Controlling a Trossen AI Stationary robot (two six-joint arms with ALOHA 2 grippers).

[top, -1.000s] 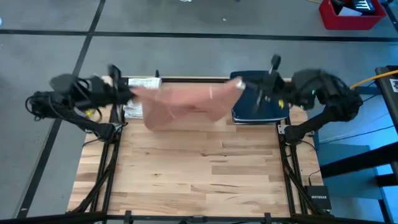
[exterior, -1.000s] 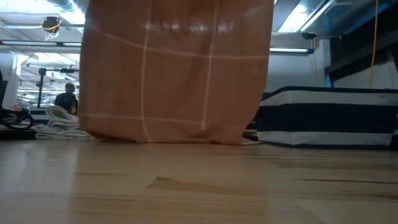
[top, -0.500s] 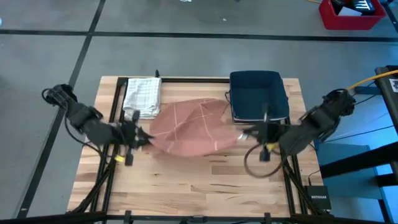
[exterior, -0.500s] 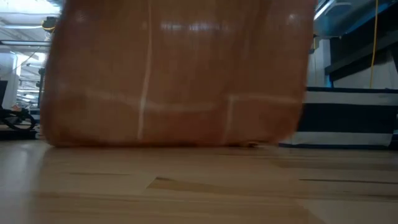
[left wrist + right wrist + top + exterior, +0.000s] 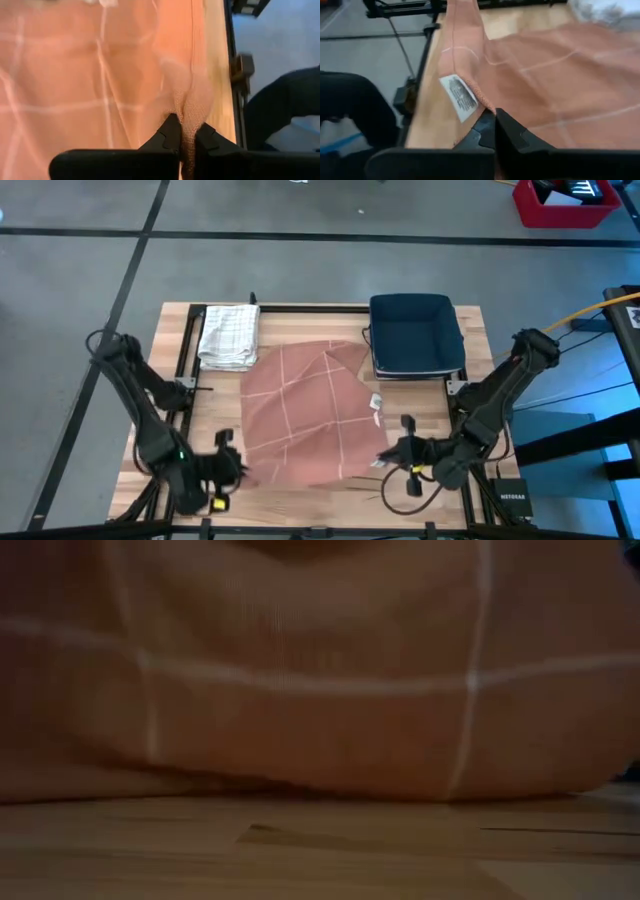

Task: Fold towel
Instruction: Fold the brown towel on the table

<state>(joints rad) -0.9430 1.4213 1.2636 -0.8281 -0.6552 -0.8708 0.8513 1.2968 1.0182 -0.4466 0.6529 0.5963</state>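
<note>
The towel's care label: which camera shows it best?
The right wrist view: the white label hangs at the towel edge, print blurred. The high view shows only a white speck; low and left wrist views miss it.

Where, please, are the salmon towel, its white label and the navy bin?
salmon towel (image 5: 305,415), high view, middle of the cloth.
white label (image 5: 459,97), right wrist view, centre of the tag.
navy bin (image 5: 415,330), high view, its floor.

Folded white checked cloth (image 5: 229,335) at table's (image 5: 300,505) far left, dark blue bin (image 5: 415,333) far right, red crate (image 5: 563,202) on floor.
</note>
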